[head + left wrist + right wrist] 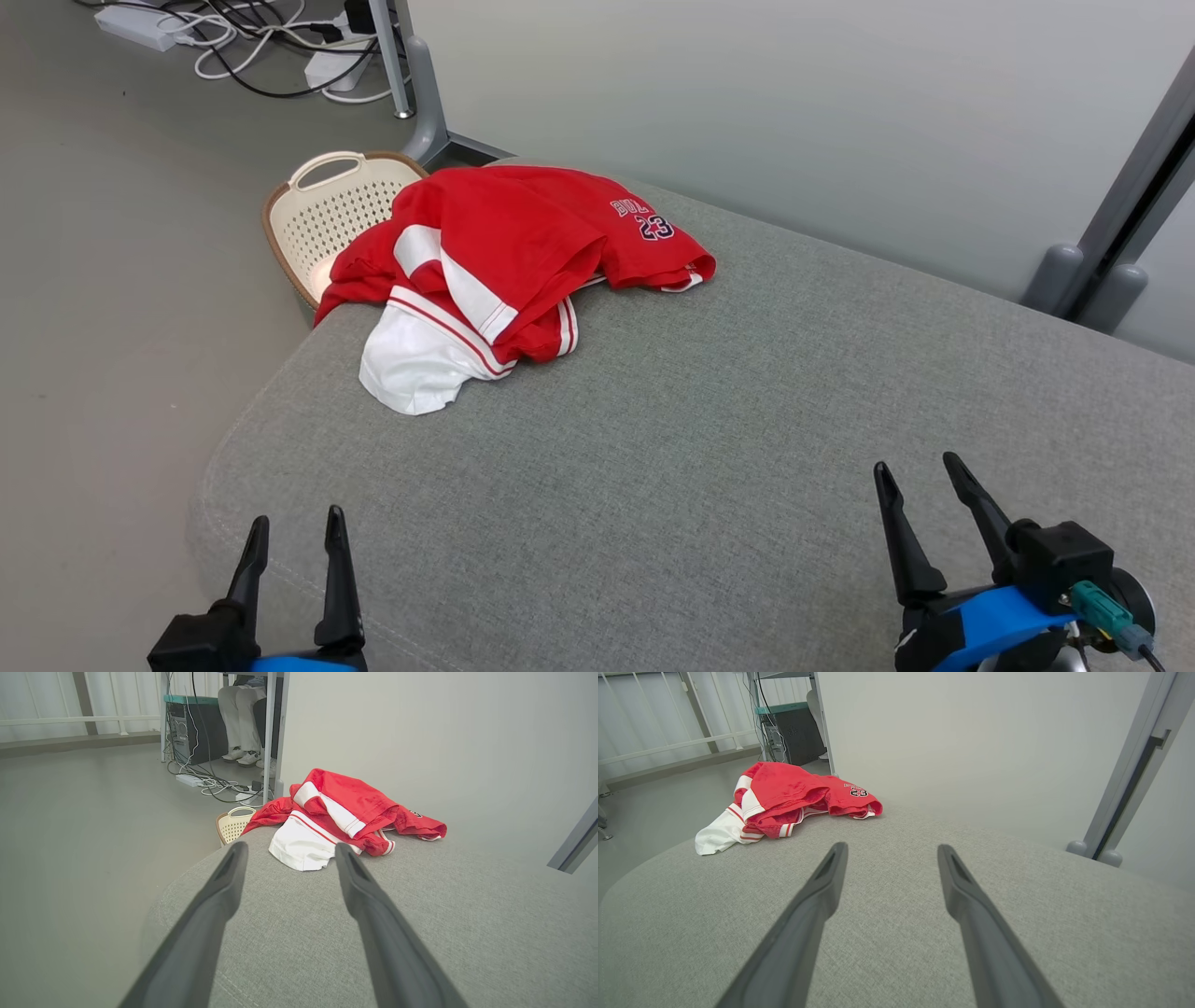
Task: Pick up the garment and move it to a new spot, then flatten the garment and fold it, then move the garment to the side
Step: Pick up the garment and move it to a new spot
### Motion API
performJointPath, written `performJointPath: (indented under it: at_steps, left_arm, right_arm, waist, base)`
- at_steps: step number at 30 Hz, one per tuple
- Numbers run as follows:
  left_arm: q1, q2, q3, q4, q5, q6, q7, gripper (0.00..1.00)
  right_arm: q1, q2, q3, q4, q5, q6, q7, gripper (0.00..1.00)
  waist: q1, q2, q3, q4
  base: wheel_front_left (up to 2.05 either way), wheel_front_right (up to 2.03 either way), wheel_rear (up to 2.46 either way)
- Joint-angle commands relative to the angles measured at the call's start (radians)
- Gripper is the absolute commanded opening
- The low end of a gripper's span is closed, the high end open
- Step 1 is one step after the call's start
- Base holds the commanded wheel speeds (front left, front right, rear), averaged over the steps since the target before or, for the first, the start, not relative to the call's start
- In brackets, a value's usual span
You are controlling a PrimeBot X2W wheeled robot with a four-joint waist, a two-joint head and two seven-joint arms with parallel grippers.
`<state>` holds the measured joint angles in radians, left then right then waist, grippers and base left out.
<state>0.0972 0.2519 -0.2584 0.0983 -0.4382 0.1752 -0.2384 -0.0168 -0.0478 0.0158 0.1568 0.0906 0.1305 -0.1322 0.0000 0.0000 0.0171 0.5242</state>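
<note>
**A:** Ok, live: garment (504, 252) lies bunched in a heap at the far-left corner of the cushion (728, 420). Red fabric, soft & wrinkly, w/ white panels and thin striped trim.

**B:** Flat anywhere?

**A:** Nope. Folds piled on folds, a white lobe spilling toward the front, one red edge drooping over the cushion's rounded rim. Dark lettering & numerals printed on the far-right flap.

**B:** Cushion surface?

**A:** Grey woven upholstery, fine grain, rounded corner, a seam line running near the edge.

**B:** Claws?

**A:** Left gripper (297, 516) at the near-left edge, both long dark tapered fingers spread wide, nothing btwn them. Right gripper (915, 462) near-right, same deal: fully apart, holding nothing, blue bracket (999, 621) at its base. Both well apart from the garment, neither touching cloth.

**B:** Anything behind?

**A:** Basket (322, 215) on the floor (112, 280) just beyond the heap: cream plastic, oval-ish, perforated wall, loop handle, brown rim. The red edge hangs just beside it; can't tell if they touch. Further back, tangled black & white cables (243, 47) on the smooth grey floor, by a metal leg (387, 56).
</note>
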Motion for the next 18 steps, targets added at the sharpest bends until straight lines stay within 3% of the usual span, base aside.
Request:
performJointPath:
  at_steps: [1,6,11,18]
  left_arm:
    - [-0.021,0.01,0.0,-0.008,-0.002,-0.011,0.011,1.0]
    - [-0.1,0.022,0.0,-0.083,-0.053,-0.052,0.088,1.0]
    - [-0.261,0.054,0.014,-0.146,-0.129,-0.098,0.251,1.0]
    - [-0.516,0.105,0.116,-0.094,-0.25,-0.06,0.466,1.0]
  right_arm:
    - [0.004,-0.005,-0.005,-0.005,0.004,0.0,-0.003,1.0]
    - [0.018,-0.004,-0.029,-0.02,0.003,0.0,-0.003,1.0]
    - [0.017,-0.005,-0.045,-0.051,-0.013,0.0,0.012,1.0]
    - [-0.018,-0.005,-0.041,-0.107,-0.046,0.0,0.032,1.0]
  waist:
    - [0.0,0.0,0.001,-0.001]
    - [0.0,0.0,0.018,0.0]
    - [0.0,0.0,0.07,-0.017]
    - [0.0,0.0,0.181,-0.097]
  base:
    - [0.0,0.0,0.0]
    - [0.0,0.0,0.0]
    - [0.0,0.0,0.0]
    - [0.0,0.0,0.0]
